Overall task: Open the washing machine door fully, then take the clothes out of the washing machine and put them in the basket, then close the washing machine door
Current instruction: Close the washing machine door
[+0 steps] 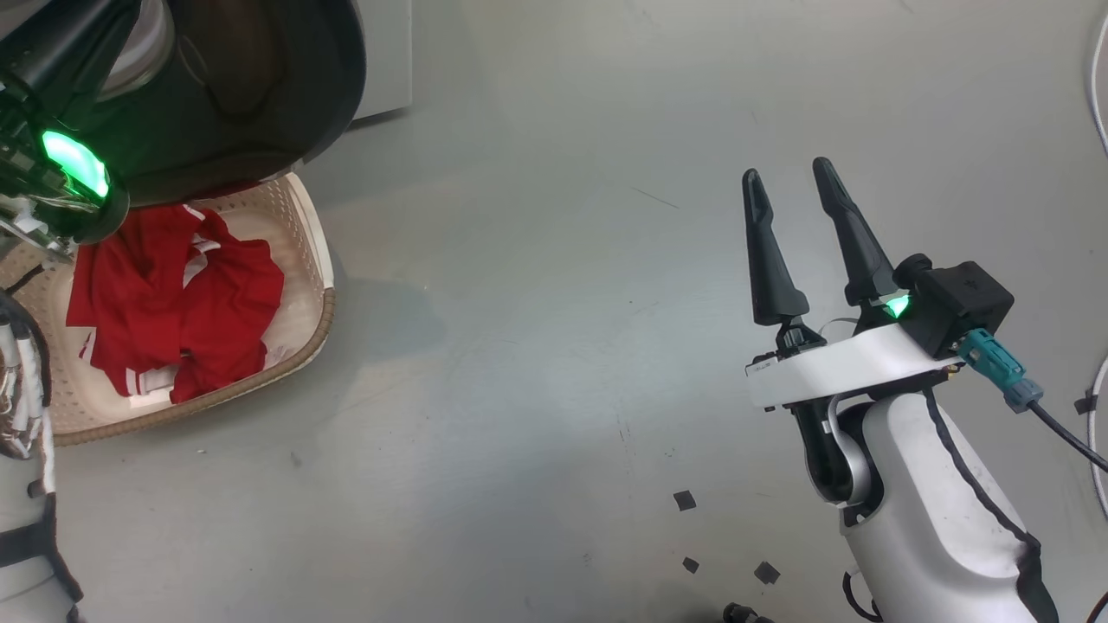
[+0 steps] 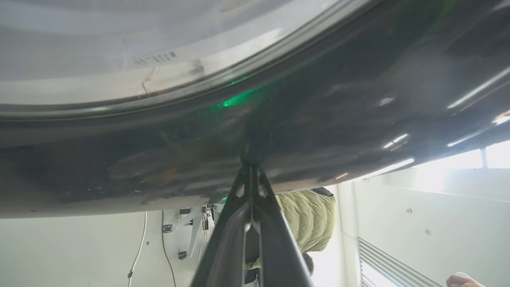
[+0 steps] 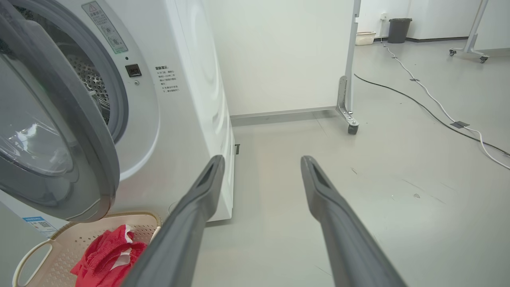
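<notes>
Washing machine door (image 1: pixel 260 95) stands part-open, swung out from the washing machine (image 3: pixel 191 99). Its lower edge overhangs the back rim of the basket (image 1: pixel 322 260). In the right wrist view the steel drum shows in the gap behind the door's grey inner ring.

Clothes (image 1: pixel 182 303): red with white trim, heaped inside the basket and lying below its brown rim. The basket sits on the floor (image 1: pixel 537 346), just in front of the machine and under the door.

Left gripper (image 2: pixel 251 169): jaws clenched together, nothing seen between them. The tips are at the door's glossy black outer rim and appear to touch it, meeting their own reflection there.

Right gripper (image 1: pixel 786 173): jaws released and spread wide, holding nothing. It hangs over bare floor, well apart from the basket and door.

Open room: a wide stretch of grey floor lies between the basket and the right gripper. The machine's right side also has bare floor beside it.

Surroundings:
- A few small dark squares (image 1: pixel 684 500) lie on the floor near the right arm.
- A wheeled panel frame (image 3: pixel 350 79) stands beyond the machine.
- Cables (image 3: pixel 434 103) run across the floor further out.
- A dark bin (image 3: pixel 398 30) stands at the far wall.
- A person in an olive jacket (image 2: pixel 310 219) shows past the door's edge in the left wrist view.
</notes>
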{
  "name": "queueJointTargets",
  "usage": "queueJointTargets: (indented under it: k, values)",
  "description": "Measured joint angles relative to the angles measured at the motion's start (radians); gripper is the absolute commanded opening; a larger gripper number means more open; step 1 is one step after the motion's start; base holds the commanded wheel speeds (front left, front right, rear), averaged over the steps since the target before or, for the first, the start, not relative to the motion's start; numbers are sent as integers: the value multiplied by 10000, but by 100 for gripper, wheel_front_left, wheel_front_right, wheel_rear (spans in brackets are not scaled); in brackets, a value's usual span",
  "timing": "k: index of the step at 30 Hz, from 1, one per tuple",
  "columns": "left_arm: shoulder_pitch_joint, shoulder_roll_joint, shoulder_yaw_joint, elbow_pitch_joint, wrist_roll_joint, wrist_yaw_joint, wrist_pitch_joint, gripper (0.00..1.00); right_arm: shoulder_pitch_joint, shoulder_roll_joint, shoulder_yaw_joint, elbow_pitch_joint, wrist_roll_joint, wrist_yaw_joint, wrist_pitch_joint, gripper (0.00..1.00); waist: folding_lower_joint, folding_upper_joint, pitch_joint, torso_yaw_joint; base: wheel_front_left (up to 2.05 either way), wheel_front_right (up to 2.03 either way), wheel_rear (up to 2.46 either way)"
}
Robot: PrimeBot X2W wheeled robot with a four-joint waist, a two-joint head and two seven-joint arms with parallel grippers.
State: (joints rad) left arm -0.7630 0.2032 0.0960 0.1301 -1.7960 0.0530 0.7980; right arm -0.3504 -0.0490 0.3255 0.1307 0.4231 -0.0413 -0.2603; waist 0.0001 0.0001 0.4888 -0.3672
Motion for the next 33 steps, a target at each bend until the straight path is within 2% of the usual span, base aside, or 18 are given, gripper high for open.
queueJointTargets:
  k: [7, 14, 23, 24, 26, 27, 28, 29, 30, 33]
  values:
    - [110, -77, 82, 29, -6, -554, 17, 0, 0, -2, -286, 4, -259, -54, 0, 100, 0, 0, -90, 347, 0, 0, 0]
    - [1197, -276, 460, 0, -4, -1329, -209, 0, 4, -4, -560, 84, -696, -50, 0, 100, 0, 0, -213, 882, 0, 0, 0]
    - [2582, -1001, 1143, -88, -203, -1655, -732, 0, 47, -13, -811, 272, -1080, -10, 0, 100, 0, -1, -472, 1735, 0, 0, 0]
    - [2736, -1080, 1187, -104, -290, -1661, -748, 8, 58, -25, -848, 288, -1095, -6, 0, 100, 0, 0, -508, 1830, 0, 0, 0]
    - [3025, -1273, 1296, -136, -345, -1732, -895, 42, 68, -59, -890, 349, -1106, 69, 0, 100, 0, 0, -591, 2014, 0, 0, 0]
    - [3175, -1323, 1300, -163, -345, -1732, -918, 49, 79, -77, -907, 384, -1131, 94, 0, 100, 0, 0, -638, 2106, 0, 0, 0]
    - [3324, -1354, 1304, -184, -330, -1733, -932, 66, 99, -84, -924, 416, -1168, 96, 0, 100, 0, 0, -688, 2189, 0, 0, 0]
    - [3472, -1371, 1335, -188, -263, -1733, -1049, 96, 121, -86, -926, 449, -1193, 125, 0, 100, 0, 0, -744, 2269, 0, 0, 0]
    - [3633, -1377, 1375, -199, -232, -1735, -1124, 100, 135, -86, -932, 495, -1197, 138, 0, 100, 0, -1, -808, 2346, 0, 0, 0]
    - [4081, -1473, 1567, -291, 94, -1737, -1452, 100, 235, -86, -972, 600, -1241, 194, 0, 100, 0, 0, -1025, 2543, 0, 0, 0]
